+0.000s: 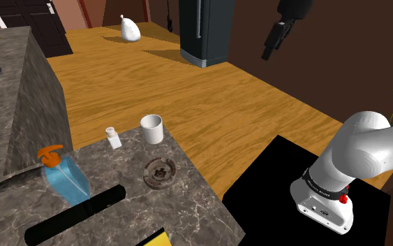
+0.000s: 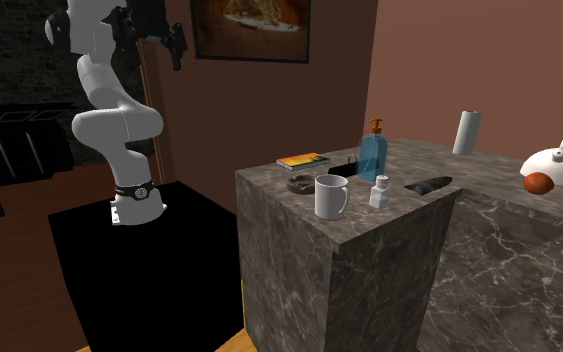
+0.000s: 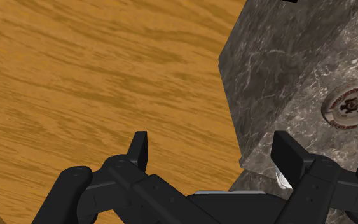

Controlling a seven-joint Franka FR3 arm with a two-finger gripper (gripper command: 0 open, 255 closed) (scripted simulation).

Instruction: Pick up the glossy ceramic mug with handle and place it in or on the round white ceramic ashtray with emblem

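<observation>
Floor [image 1: 209, 105]: warm wood planks
Counter [image 1: 195, 210]: dark veined marble (L-shaped, all on one level)
Wall [image 2: 419, 70]: reddish brown, with a framed picture [image 2: 251, 28]
Far end: tall dark cabinet [image 1: 203, 31]

no legible text or numbers, emblem on ashtray [image 3: 348, 107] too small to read

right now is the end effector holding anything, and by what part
Nothing. The end effector is open and empty; the white mug stands on the counter, away from it.
</observation>
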